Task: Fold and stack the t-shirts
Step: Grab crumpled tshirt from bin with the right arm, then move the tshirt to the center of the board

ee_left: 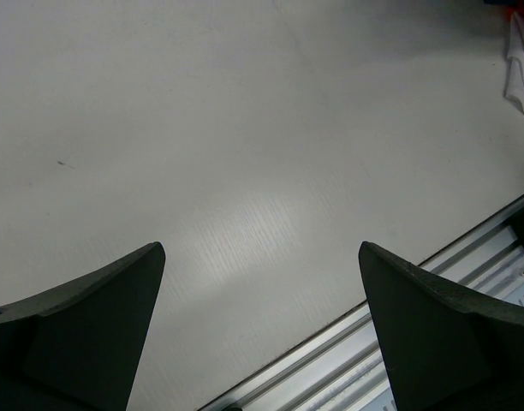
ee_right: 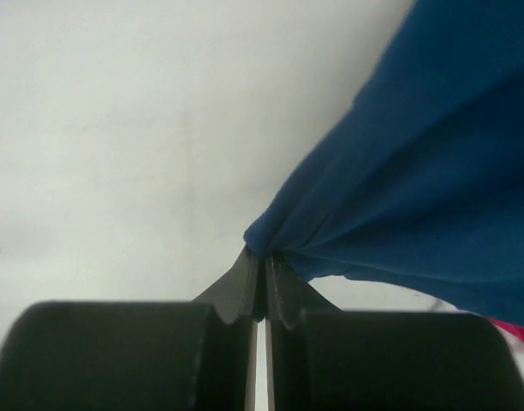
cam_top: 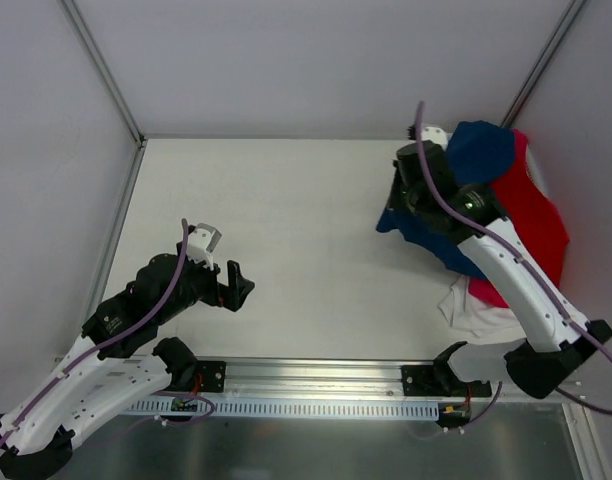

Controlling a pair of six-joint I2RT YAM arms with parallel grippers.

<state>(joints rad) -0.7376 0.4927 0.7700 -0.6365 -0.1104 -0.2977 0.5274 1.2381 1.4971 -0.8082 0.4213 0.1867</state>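
- The right gripper has its fingers pressed together on a bunched edge of the navy t-shirt. The cloth gathers into pleats at the tips and fans out taut to the right.
- Which part of the shirt is pinched (hem, sleeve or shoulder) cannot be told from the wrist view.
- The rest of the navy t-shirt lies over the heap at the far right of the table, on top of the red t-shirt. A white t-shirt lies at the heap's near side, and a sliver of pink cloth shows below the navy.
- The step in hand looks like drawing the navy shirt off the heap onto the bare middle of the table.
- To do it well, pull low and steadily toward the open surface so the shirt slides free without dragging the red one along, and stop once it lies wholly apart from the heap.
- The left gripper is spread wide over bare table near the front rail, holding nothing. It is well placed to take a second corner so the shirt can be stretched flat before folding.
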